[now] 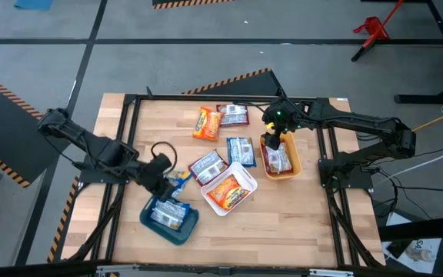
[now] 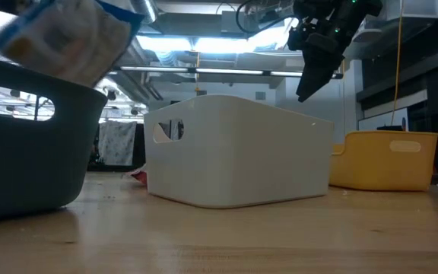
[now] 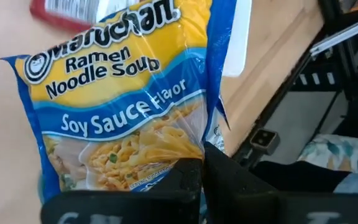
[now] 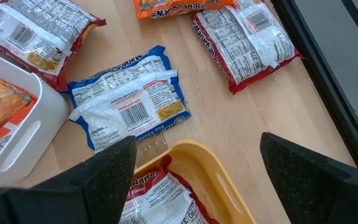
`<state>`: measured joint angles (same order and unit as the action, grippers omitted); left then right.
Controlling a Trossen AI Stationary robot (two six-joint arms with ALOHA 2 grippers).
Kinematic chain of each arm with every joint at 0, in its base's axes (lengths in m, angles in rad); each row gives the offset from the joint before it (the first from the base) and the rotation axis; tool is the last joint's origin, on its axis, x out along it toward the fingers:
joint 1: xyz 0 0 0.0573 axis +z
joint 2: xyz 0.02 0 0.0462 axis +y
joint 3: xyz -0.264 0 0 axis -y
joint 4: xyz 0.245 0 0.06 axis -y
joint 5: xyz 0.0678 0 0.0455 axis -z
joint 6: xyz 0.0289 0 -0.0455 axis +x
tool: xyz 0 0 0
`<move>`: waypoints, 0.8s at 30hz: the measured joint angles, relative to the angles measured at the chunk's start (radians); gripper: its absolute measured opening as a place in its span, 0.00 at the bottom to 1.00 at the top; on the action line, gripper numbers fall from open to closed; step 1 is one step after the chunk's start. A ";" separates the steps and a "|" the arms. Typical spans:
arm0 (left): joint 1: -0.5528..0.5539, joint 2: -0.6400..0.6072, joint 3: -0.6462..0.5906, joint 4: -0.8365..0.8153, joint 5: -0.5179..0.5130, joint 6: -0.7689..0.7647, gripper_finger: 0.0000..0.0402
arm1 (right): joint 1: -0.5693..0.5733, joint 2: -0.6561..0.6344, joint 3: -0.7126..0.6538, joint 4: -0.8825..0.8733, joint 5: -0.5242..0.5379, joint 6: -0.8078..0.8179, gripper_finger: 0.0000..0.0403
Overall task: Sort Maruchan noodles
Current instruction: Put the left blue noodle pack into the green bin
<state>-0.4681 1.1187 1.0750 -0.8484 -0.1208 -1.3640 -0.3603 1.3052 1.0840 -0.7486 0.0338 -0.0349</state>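
My left gripper (image 1: 169, 178) is shut on a blue Maruchan packet (image 3: 123, 106), which hangs over the far rim of the teal bin (image 1: 154, 224). Another blue packet (image 1: 168, 213) lies in that bin. My right gripper (image 4: 197, 177) is open and hovers above the yellow bin (image 4: 213, 171), where a red-and-silver packet (image 4: 157, 199) lies. An orange packet (image 1: 229, 192) lies in the white bin (image 1: 246, 171). Flat on the table are a blue packet (image 4: 129, 102), two red-and-silver packets (image 4: 247, 37) (image 4: 33, 34) and an orange one (image 1: 206, 123). My left gripper pinches the blue packet between its two fingers at the packet's lower right corner, beside the noodle picture (image 3: 166, 158). The packet is lifted clear and tilted, and in the low view it shows as a blue packet (image 2: 67, 34) above the teal bin's rim (image 2: 40, 84).
The three bins stand close together from the table's near left to its right middle. The loose packets lie between the bins and the far edge. Bare wood (image 1: 283, 223) lies along the near side. A black frame rail (image 4: 328, 74) borders the table.
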 joint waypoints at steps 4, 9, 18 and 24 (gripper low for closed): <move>-0.071 0.032 0.004 0.002 -0.001 -0.103 0.00 | 0.000 0.000 0.000 0.000 0.000 -0.001 0.81; -0.144 0.090 0.004 0.003 -0.019 -0.227 0.00 | 0.000 0.000 0.000 0.000 0.000 -0.017 0.81; -0.211 0.202 0.004 0.013 -0.017 -0.336 0.00 | 0.000 0.000 0.000 0.000 0.000 -0.023 0.81; -0.214 0.277 0.004 0.041 0.028 -0.336 0.00 | 0.000 0.000 0.000 -0.002 -0.001 -0.023 0.81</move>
<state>-0.6823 1.3956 1.0790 -0.8073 -0.0929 -1.6997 -0.3603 1.3052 1.0840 -0.7504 0.0331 -0.0582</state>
